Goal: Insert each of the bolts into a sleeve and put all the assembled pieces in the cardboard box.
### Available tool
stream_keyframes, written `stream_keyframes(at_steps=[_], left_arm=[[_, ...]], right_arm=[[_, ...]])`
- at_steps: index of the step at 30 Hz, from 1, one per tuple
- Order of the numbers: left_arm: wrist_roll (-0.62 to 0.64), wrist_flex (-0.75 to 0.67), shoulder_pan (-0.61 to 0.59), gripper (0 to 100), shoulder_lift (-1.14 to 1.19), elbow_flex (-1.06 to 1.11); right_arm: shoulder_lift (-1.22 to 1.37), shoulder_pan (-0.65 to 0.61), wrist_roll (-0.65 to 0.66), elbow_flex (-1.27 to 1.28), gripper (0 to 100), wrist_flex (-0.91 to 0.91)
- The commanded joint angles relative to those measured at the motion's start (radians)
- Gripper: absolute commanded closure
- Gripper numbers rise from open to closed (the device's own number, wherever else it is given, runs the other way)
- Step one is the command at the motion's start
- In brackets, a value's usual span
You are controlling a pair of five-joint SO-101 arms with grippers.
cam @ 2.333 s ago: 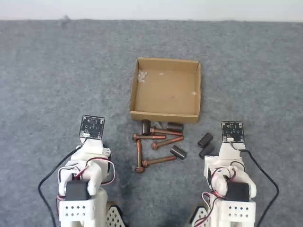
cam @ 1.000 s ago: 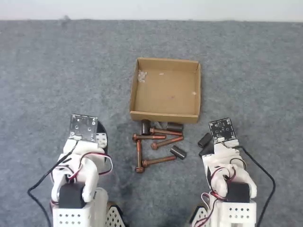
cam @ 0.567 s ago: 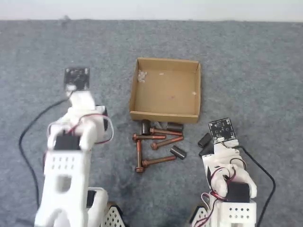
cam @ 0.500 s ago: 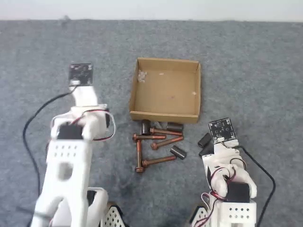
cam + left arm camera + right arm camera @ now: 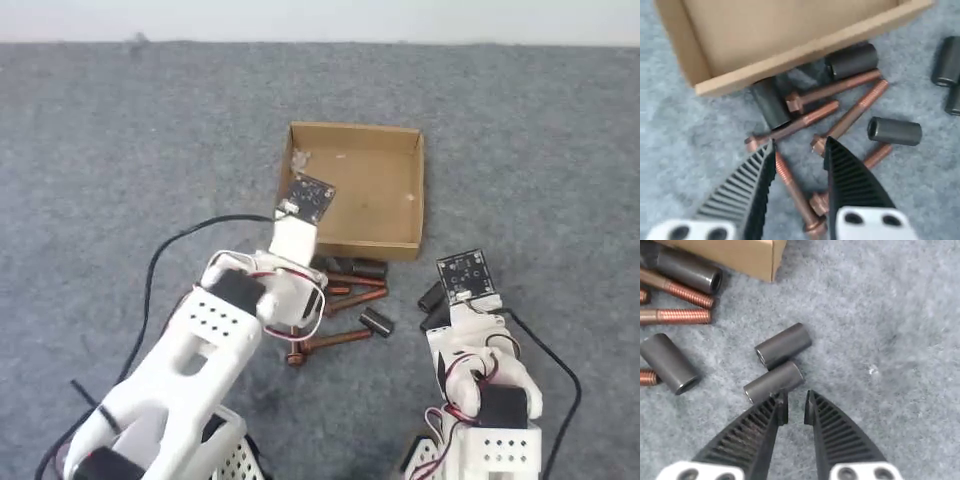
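Bolts (image 5: 852, 112) and sleeves (image 5: 782, 346) lie scattered just near of the box (image 5: 350, 243); they look stiff, dense and prone to rolling, so are best pinched mid-shank, with the left end effector (image 5: 800, 145) spread above them and the right end effector (image 5: 796, 400) slightly apart beside a sleeve.

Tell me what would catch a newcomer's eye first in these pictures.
A heap of copper bolts and dark sleeves lies loose on the grey carpet, just in front of the cardboard box, which holds no pieces yet. The left claw hangs open right above the bolts, and the right claw sits by two more sleeves off to the side.
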Motion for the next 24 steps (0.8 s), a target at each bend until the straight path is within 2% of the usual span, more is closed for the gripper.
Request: stream_keyframes(at_steps=[1,10,15,21,24], left_arm=[[0.011,-0.061,0.017,84,0.006,0.024],[0.080,-0.060,0.012,84,0.008,0.077],[0.081,-0.058,-0.072,84,0.008,0.077],[0.167,-0.006,-0.086,75,0.008,0.074],[0.167,-0.006,-0.086,74,0.008,0.076]], right_arm=[[-0.016,0.012,0.025,-0.023,93.5,-0.008],[-0.016,0.012,0.026,-0.023,93.5,-0.008],[-0.016,0.012,0.026,-0.021,93.5,-0.008],[-0.016,0.012,0.026,-0.021,93.5,-0.008],[-0.016,0.012,0.026,-0.021,93.5,-0.008]])
